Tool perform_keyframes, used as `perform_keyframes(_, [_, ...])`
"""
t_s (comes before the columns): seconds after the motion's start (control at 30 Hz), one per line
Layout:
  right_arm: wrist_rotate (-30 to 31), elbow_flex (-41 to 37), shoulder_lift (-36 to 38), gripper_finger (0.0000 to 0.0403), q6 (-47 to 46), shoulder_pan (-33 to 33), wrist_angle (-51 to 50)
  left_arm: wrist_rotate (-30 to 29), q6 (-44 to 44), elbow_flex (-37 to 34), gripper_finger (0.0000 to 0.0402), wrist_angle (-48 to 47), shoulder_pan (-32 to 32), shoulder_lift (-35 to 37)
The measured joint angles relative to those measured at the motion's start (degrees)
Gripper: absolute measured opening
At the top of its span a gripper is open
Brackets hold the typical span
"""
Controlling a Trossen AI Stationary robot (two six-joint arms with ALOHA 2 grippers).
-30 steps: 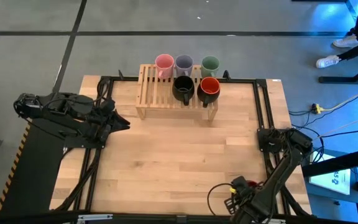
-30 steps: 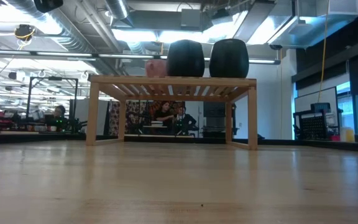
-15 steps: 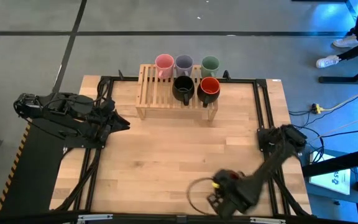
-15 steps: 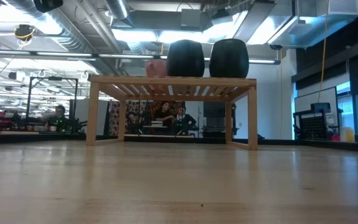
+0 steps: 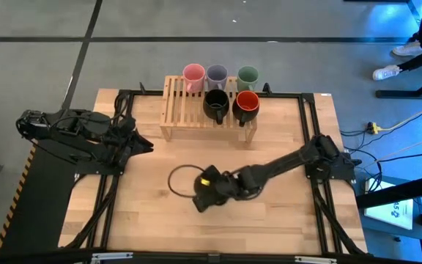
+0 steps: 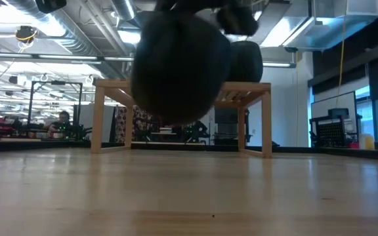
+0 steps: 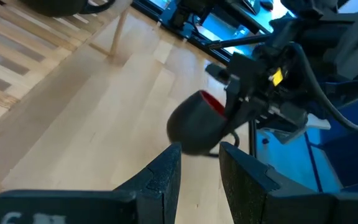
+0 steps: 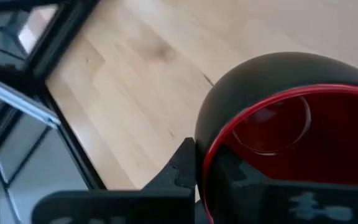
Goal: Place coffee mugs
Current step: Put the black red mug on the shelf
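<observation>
My right gripper (image 8: pixel 211 168) hangs over the middle of the table, shut on a dark mug with a red inside (image 5: pixel 200 196). That mug shows large in the low view (image 6: pixel 176 65) and shows ahead of my left fingers (image 7: pixel 197 127). A wooden slatted rack (image 5: pixel 189 121) stands at the far edge. Five mugs stand on it: pink (image 5: pixel 193 73), lavender-grey (image 5: pixel 217 75), green (image 5: pixel 247 75), all black (image 5: pixel 216 104) and dark with an orange-red inside (image 5: pixel 246 104). My left gripper (image 7: pixel 201 177) is open and waits at the table's left side (image 5: pixel 145 147). My right gripper holds the dark mug by its rim (image 8: pixel 205 158), with one finger (image 8: pixel 188 158) outside the wall and the other (image 8: pixel 238 174) inside the red hollow. The arm reaches in from the table's right side. The mug is lifted clear of the table and tilted.
Black frame rails (image 5: pixel 308 121) run along the table's edges, and cables loop around the right arm (image 7: pixel 316 74). Bare wood (image 5: pixel 160 213) lies between the rack and the near edge. A person's legs (image 5: pixel 409 51) show on the floor beyond the far right corner.
My right arm has swung from the near right corner toward the table's middle, moving left and toward the far edge while stretching out. The dark mug it carries has come up into the low view, in front of the rack.
</observation>
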State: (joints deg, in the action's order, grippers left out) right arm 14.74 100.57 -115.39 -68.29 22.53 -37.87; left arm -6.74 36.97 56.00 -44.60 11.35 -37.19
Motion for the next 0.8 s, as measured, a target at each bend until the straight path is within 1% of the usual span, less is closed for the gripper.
perform_keyframes(0.17, [-2.7, 0.0, -1.9, 0.0001, 1.2, -2.7, 2.5, -2.3, 0.0, 0.0, 0.0104, 0.0, 0.0, -0.3])
perform_keyframes(0.37, [-2.7, 0.0, -2.3, 0.0001, 1.3, -3.1, -0.7, -3.0, 0.0, 0.0, 0.0104, 0.0, 0.0, -2.0])
perform_keyframes(0.47, [-3.1, -0.1, -2.8, 0.0001, 1.4, -3.1, -2.7, -4.3, 0.0, 0.0, 0.0104, 0.1, 0.0, -3.5])
perform_keyframes(0.57, [-4.1, -0.1, -3.3, 0.0000, 2.3, -3.1, 1.2, -4.6, 0.0, 0.0, 0.0104, 0.1, 0.0, -5.3])
perform_keyframes(0.63, [-3.0, 0.0, -3.1, 0.0000, 2.6, -3.1, 3.5, -4.6, -0.5, 0.0, 0.0104, 0.1, 0.0, -6.4])
perform_keyframes(0.7, [-2.3, 0.1, -3.0, 0.0000, 2.8, -3.1, 4.1, -4.6, -1.4, 0.0, 0.0104, 0.2, 0.0, -7.5])
perform_keyframes(0.8, [-3.1, -0.1, -3.1, 0.0000, 3.8, -3.5, 4.3, -4.7, -1.6, 0.0, 0.0104, 0.2, 0.0, -8.8])
